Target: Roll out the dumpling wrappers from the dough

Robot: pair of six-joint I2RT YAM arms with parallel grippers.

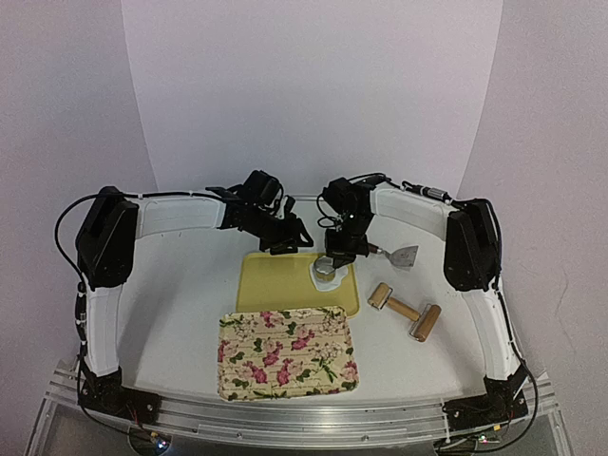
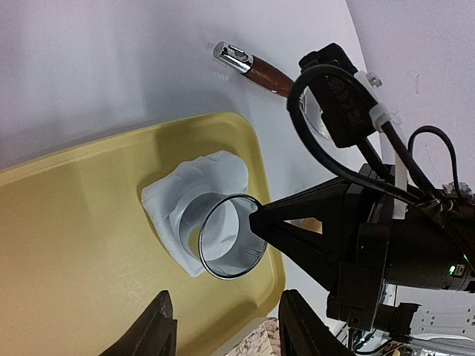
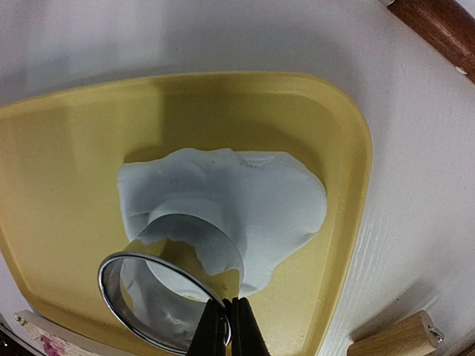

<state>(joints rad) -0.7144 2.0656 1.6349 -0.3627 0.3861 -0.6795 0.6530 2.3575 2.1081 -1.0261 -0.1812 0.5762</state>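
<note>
Both arms share one build: long white shell segments joined by blocky black joints. In the overhead view the left arm (image 1: 176,214) fills the left side and the right arm (image 1: 418,204) the right, each bolted to a black base (image 1: 106,388) at a bottom corner. A thin black cable (image 1: 65,214) loops outside the left arm's upper joint.

In the left wrist view the right pincer (image 2: 254,219) is matt black with wedge-shaped fingers. At upper right a thick black cable (image 2: 312,126) is cinched by a white tie (image 2: 378,115) (a small green light (image 2: 449,268) glows at the right edge). The left pincer (image 2: 226,334) has two black fingers (image 2: 156,330) at the bottom edge.
</note>
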